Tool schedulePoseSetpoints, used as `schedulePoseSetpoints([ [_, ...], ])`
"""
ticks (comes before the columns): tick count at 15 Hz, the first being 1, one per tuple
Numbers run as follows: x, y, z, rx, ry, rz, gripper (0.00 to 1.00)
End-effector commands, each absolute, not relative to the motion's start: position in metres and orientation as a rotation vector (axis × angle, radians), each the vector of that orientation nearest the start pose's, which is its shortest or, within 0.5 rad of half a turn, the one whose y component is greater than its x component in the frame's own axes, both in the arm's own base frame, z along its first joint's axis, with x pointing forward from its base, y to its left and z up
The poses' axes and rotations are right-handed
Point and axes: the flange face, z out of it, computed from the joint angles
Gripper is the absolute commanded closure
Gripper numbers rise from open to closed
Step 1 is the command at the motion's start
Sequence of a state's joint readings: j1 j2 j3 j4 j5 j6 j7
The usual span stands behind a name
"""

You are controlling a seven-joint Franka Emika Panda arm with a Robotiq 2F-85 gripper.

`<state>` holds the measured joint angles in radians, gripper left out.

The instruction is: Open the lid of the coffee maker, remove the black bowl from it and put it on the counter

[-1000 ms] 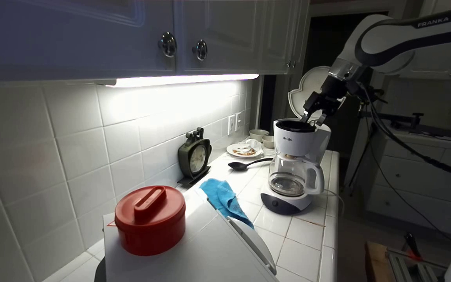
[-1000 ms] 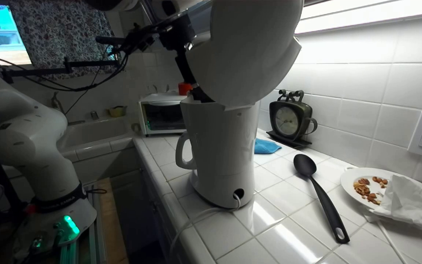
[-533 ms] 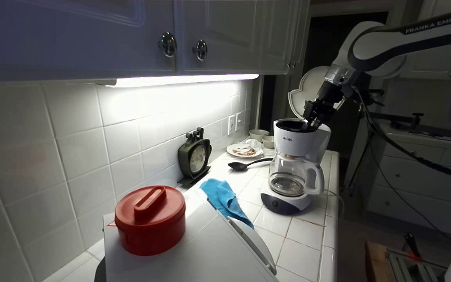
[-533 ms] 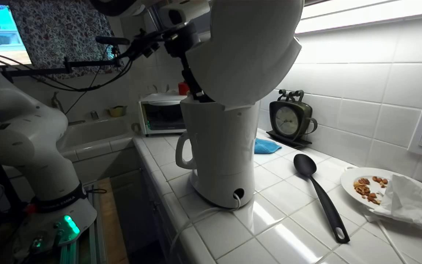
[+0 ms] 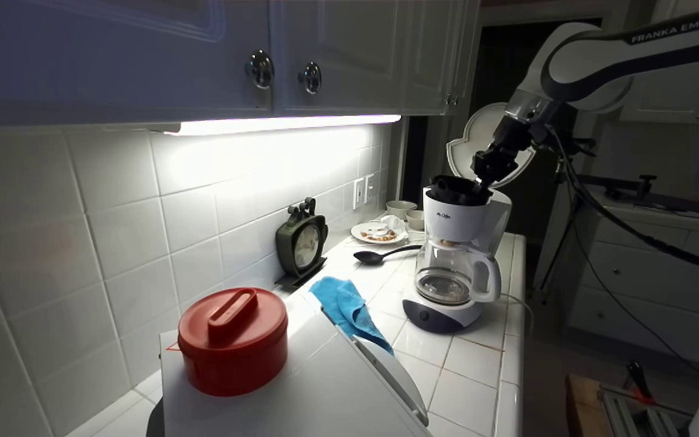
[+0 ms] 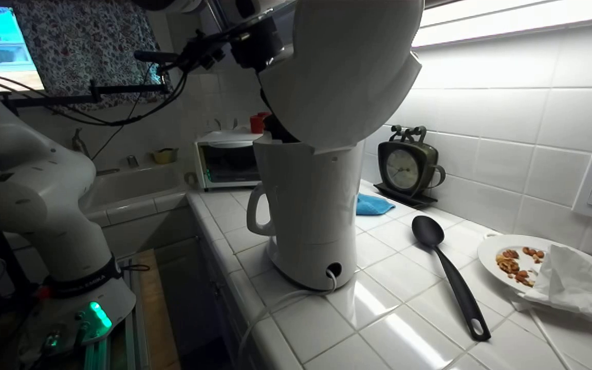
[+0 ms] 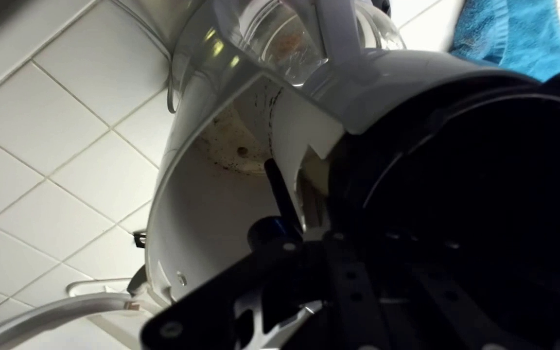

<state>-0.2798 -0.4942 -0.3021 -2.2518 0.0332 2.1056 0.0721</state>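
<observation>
"What has the end effector [image 5: 482, 184] got?"

"The bowl [image 5: 454, 192]. It is closed on the edge, on the side next to the tank [image 7: 197, 214]. Dark against dark, though, so the exact grip is hard to make out."

"And where is the bowl?"

"Partly out of the top of the coffee maker [image 5: 459, 224]. Its rim stands above the white body, and its lower part is hidden in the opening. Whether it is level, I can't tell."

"What about the lid [image 5: 474, 136]?"

"Open, standing up on its hinge in both exterior views."

"And the carafe [image 5: 443, 276]?"

"Seated in the coffee maker, below the bowl. The coffee maker itself stands upright on the desk [image 5: 468, 394], its cord [image 6: 296, 294] running over the edge."

"Anything near it?"

"The spoon [image 6: 452, 276] lies on the desk, close to the plate [image 6: 512, 241]. On the plate are nuts [image 6: 507, 263] and crumpled paper [image 6: 573, 282]."

"I see a clock [image 6: 404, 168] too."

"Yes, upright near the wall [image 6: 506, 123]. The cloth [image 5: 345, 306] lies near the clock and the oven [image 6: 230, 160]; whether it touches the oven, I can't tell."

"And the red pot [image 5: 234, 349]?"

"On top of the oven, covered, well apart from the end effector."
</observation>
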Motion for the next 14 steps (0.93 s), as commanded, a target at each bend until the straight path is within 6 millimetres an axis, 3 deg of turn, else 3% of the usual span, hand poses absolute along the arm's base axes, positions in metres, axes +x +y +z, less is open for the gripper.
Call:
schedulePoseSetpoints([
  [1,0.358,-0.249,0.597,-2.833,0.976,-0.579,0.97],
  [6,0.358,-0.242,0.613,-2.835,0.944,-0.621,0.97],
  [14,0.363,-0.187,0.665,-2.889,0.739,-0.760,0.97],
])
